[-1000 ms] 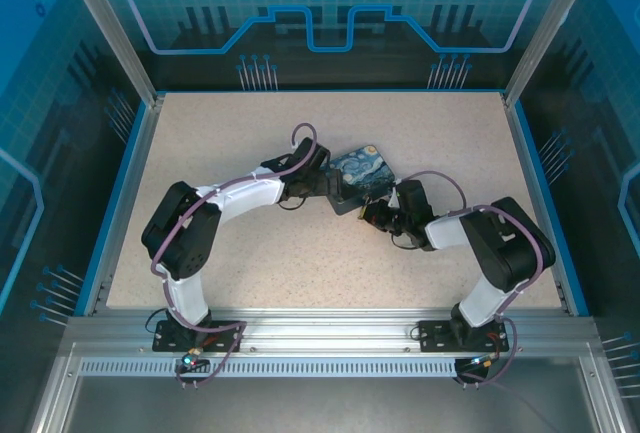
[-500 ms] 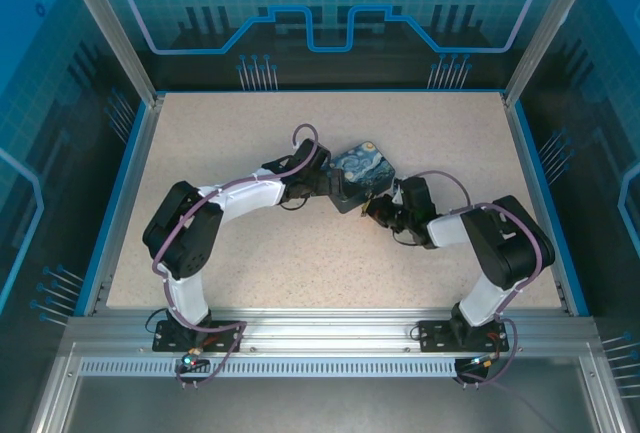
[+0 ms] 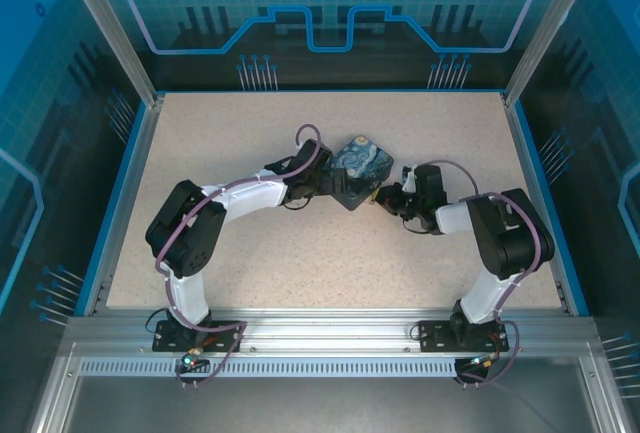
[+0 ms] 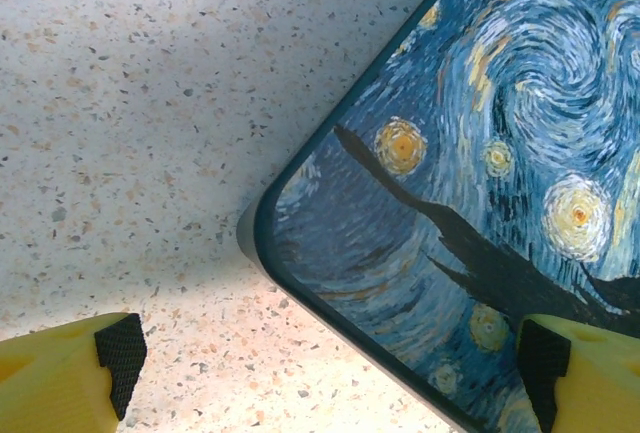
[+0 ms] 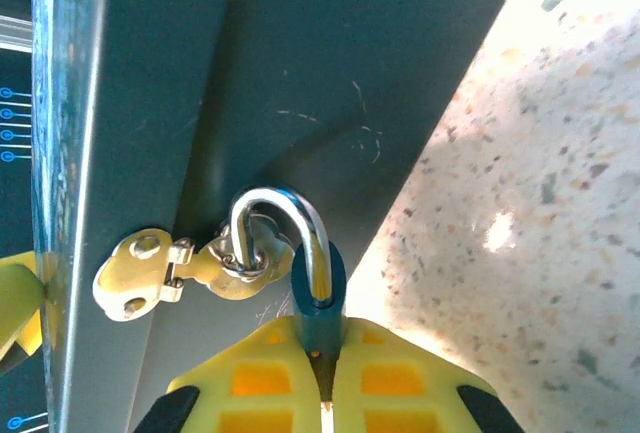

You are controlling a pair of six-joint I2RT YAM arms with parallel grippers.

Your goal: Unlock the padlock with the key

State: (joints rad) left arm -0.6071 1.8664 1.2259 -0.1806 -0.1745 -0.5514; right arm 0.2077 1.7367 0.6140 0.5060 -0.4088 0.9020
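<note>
R gripper (image 5: 321, 358) clamps padlock (image 5: 318, 298).

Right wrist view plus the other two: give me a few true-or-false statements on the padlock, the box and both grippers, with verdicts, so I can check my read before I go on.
1. The right gripper is shut on the padlock. True.
2. The padlock lies loose on the table, off the box. False: its shackle is hooked through the ring of the brass hasp on the box's dark side.
3. The left gripper is shut. False: its fingers stand wide apart, with a corner of the box between them.
4. In the top view, the box lies on the table between the two grippers. True.
</note>
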